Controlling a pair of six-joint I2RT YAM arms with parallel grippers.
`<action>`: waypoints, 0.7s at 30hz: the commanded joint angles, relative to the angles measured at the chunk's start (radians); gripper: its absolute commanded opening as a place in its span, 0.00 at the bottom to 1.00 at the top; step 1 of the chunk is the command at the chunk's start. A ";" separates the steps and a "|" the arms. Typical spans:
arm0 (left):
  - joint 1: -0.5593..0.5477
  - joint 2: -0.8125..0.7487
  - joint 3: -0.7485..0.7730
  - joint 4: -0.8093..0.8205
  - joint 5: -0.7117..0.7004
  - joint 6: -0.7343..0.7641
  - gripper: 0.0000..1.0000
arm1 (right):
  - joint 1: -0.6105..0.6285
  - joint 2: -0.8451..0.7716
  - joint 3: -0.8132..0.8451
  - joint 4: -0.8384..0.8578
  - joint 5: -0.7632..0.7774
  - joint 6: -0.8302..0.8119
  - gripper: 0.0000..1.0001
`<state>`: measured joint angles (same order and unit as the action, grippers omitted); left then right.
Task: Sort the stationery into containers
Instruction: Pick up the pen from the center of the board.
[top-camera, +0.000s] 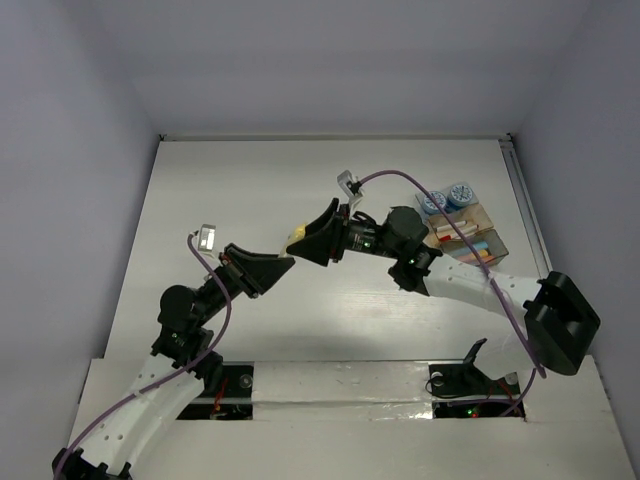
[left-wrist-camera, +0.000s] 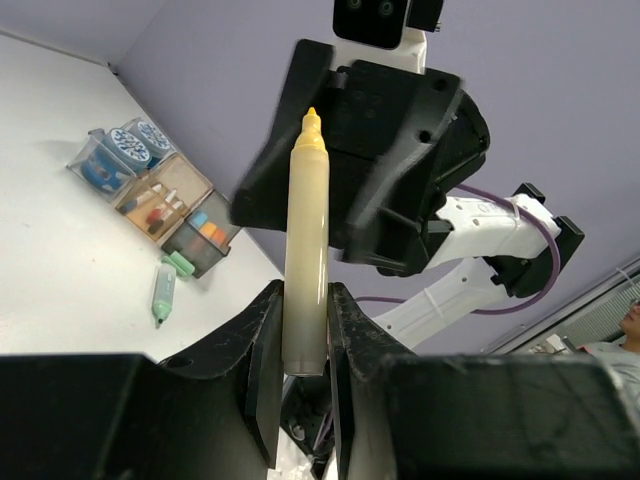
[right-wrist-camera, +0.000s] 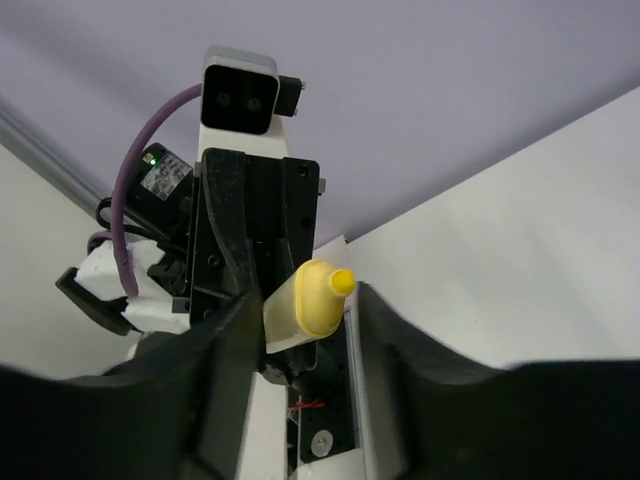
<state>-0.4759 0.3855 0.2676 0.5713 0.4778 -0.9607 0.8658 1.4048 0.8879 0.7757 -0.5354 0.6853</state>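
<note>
Gripping unit: left gripper (left-wrist-camera: 300, 335) is clamping yellow marker (left-wrist-camera: 306, 230) upright.
Right gripper (right-wrist-camera: 305, 310): is standing open around marker tip.
Table (left-wrist-camera: 60, 260): green marker (left-wrist-camera: 163, 292) is lying beside trays (left-wrist-camera: 182, 250).

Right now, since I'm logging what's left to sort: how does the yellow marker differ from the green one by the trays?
The yellow marker is clamped in the left hand, raised off the table; the green marker lies flat on the table beside the trays. The yellow marker is pale yellow, the green marker mint green. Both are pen-shaped pieces, and neither is in a tray yet.
</note>
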 joint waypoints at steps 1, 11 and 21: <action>-0.003 0.007 -0.002 0.091 0.021 -0.007 0.00 | 0.018 0.013 0.043 0.112 0.014 0.013 0.44; -0.003 0.075 0.090 -0.065 0.119 0.128 0.10 | 0.018 0.010 0.133 -0.144 0.031 -0.044 0.00; -0.003 0.108 0.177 -0.166 0.185 0.209 0.24 | 0.018 0.109 0.431 -0.682 -0.175 -0.233 0.00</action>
<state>-0.4717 0.4770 0.3923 0.4313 0.5819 -0.7921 0.8780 1.4918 1.2667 0.2726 -0.6491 0.5503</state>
